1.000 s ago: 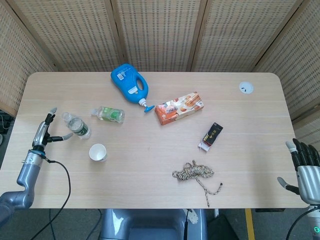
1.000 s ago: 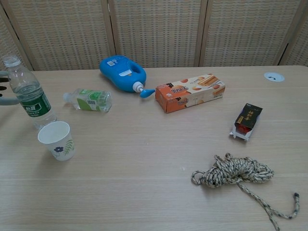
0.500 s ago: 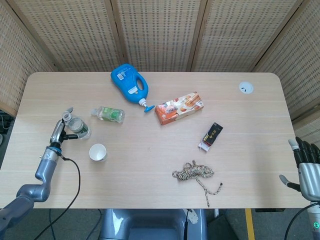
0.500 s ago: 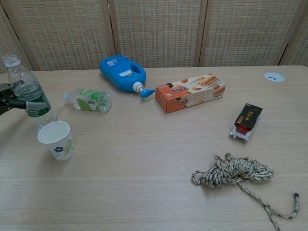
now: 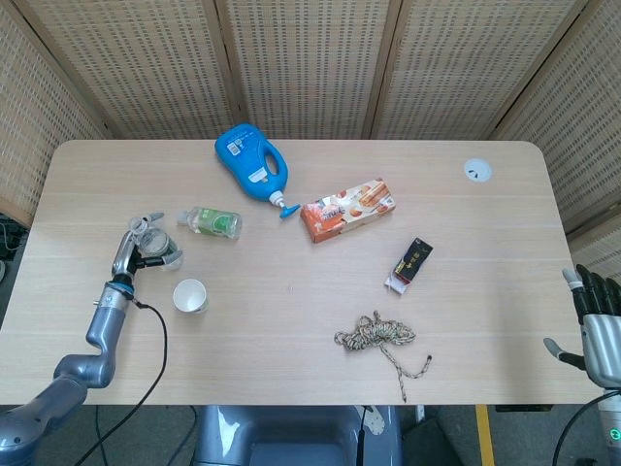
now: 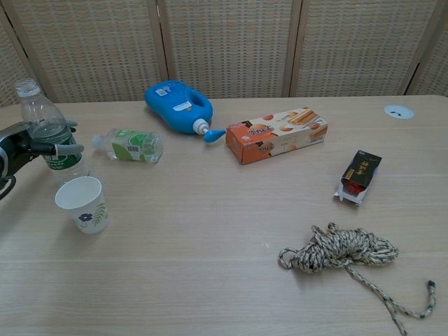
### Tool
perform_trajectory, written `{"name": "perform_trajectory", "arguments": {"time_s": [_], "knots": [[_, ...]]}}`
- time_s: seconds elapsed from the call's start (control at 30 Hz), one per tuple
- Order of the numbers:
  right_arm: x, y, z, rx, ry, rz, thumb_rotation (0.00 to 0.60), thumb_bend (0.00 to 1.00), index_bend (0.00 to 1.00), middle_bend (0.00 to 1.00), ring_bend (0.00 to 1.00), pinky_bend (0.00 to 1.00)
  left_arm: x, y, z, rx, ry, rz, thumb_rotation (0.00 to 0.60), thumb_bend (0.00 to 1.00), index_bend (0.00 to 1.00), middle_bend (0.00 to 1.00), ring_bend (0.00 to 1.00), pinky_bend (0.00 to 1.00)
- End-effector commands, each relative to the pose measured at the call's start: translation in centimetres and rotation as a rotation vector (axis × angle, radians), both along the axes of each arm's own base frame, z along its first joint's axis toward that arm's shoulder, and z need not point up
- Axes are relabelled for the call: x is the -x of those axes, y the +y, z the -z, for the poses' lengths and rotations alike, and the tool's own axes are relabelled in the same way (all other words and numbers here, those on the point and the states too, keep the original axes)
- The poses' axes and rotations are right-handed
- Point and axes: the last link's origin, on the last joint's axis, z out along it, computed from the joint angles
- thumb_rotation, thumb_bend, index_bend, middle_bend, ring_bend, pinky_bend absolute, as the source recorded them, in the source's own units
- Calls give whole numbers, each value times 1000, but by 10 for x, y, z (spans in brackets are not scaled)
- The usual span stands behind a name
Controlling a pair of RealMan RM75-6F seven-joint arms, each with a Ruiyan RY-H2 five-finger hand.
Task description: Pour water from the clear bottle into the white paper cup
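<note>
The clear water bottle [image 5: 153, 247] with a green label and a white cap stands upright near the table's left edge. My left hand [image 5: 129, 252] has its fingers wrapped around the bottle [image 6: 53, 136] at label height; the chest view shows that hand [image 6: 26, 143] at the far left. The white paper cup [image 5: 190, 295] stands upright just in front of the bottle, a little to its right, with a small flower print [image 6: 85, 204]. My right hand [image 5: 600, 333] hangs beyond the table's front right corner, fingers apart and holding nothing.
A small green-labelled bottle [image 5: 212, 222] lies on its side right of the clear bottle. Behind it lies a blue jug [image 5: 251, 162]. An orange snack box [image 5: 347, 209], a black packet [image 5: 410, 264] and a coiled rope [image 5: 380, 340] occupy the middle and right.
My left hand moved in from the table's left edge and closed around the clear bottle, which shifted slightly rightward. The right hand sank a little.
</note>
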Motion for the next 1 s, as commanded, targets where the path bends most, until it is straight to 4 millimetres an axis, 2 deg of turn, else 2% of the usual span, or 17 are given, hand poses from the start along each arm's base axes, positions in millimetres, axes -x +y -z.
{"name": "perform_trajectory", "arguments": {"time_s": [0.03, 0.13, 0.2, 0.33, 0.5, 0.63, 0.73, 0.87, 1.0], "knots": [[0, 0, 0, 0, -3, -1, 600, 0, 0, 0, 0, 0, -2, 1, 0, -25, -18, -7, 600, 244, 585, 434, 200, 192], [0, 0, -1, -1, -5, -2, 600, 0, 0, 0, 0, 0, -3, 2, -1, -36, -42, -15, 600, 360, 630, 481, 248, 277], [0, 0, -1, -3, -6, -3, 600, 0, 0, 0, 0, 0, -2, 2, -3, -42, -51, -18, 600, 401, 637, 507, 271, 322], [0, 0, 0, -6, -5, -5, 600, 0, 0, 0, 0, 0, -1, 4, -9, -63, -61, -19, 600, 430, 666, 566, 321, 367], [-1, 1, 1, -8, -3, -7, 600, 0, 0, 0, 0, 0, -5, 6, -21, -73, -46, 27, 600, 441, 675, 574, 328, 379], [-2, 2, 1, -8, -5, -10, 600, 0, 0, 0, 0, 0, -8, 6, -41, -59, 54, 124, 600, 438, 677, 576, 328, 380], [-3, 3, 1, -10, -7, -15, 600, 0, 0, 0, 0, 0, -6, 2, -61, -29, 206, 214, 600, 439, 677, 576, 328, 382], [-5, 5, 0, -9, -8, -26, 600, 0, 0, 0, 0, 0, 5, -11, -85, 40, 382, 283, 600, 460, 678, 576, 328, 386], [-7, 6, 0, -5, -3, -37, 600, 0, 0, 0, 0, 0, 17, -24, -102, 81, 484, 303, 600, 470, 677, 576, 328, 388]]}}
